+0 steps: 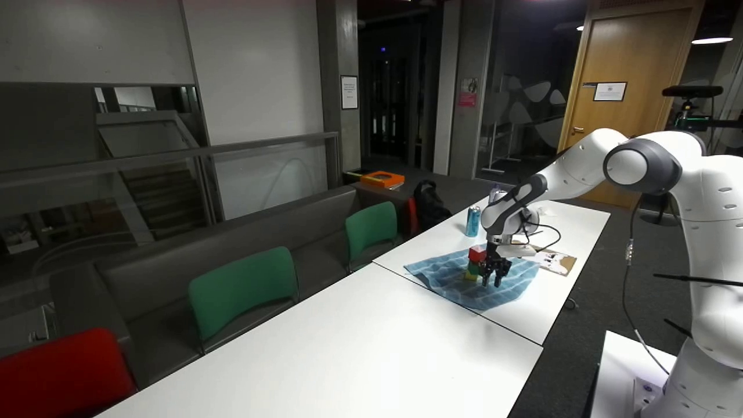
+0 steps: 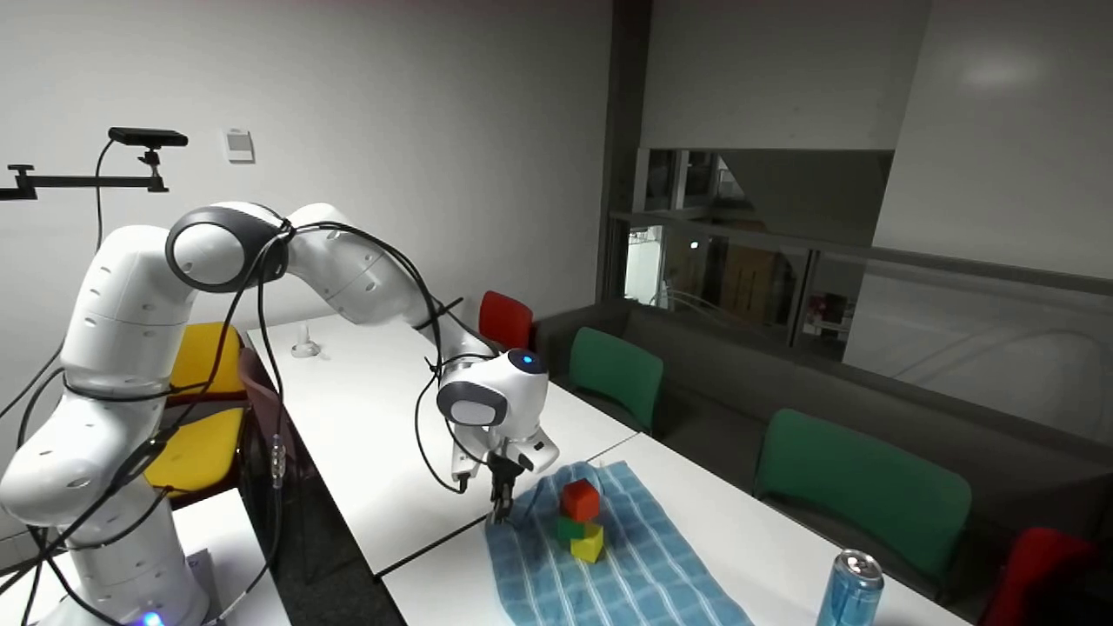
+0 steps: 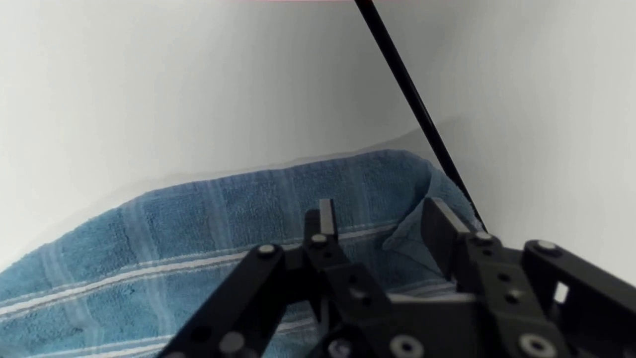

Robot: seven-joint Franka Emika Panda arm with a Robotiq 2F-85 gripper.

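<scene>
My gripper [image 3: 381,211] points down over the edge of a blue striped towel [image 3: 174,238], its two fingers apart. Between and beyond the fingertips lies a folded-over corner of the towel; whether they touch the cloth I cannot tell. No grip on anything shows. In both exterior views the gripper [image 2: 501,513] is low at the towel's border, beside a small stack of blocks. A red block [image 2: 580,501] tops the stack, with a green block [image 2: 569,529] and a yellow block [image 2: 588,543] below it. In an exterior view the gripper [image 1: 491,283] partly covers the stack.
A blue can [image 1: 472,222] stands on the white table [image 1: 325,348] past the towel. A board with a white picture [image 1: 554,262] lies near the arm. The dark seam [image 3: 412,94] between two tables runs by the towel's corner. Green chairs [image 2: 617,374] line the far side.
</scene>
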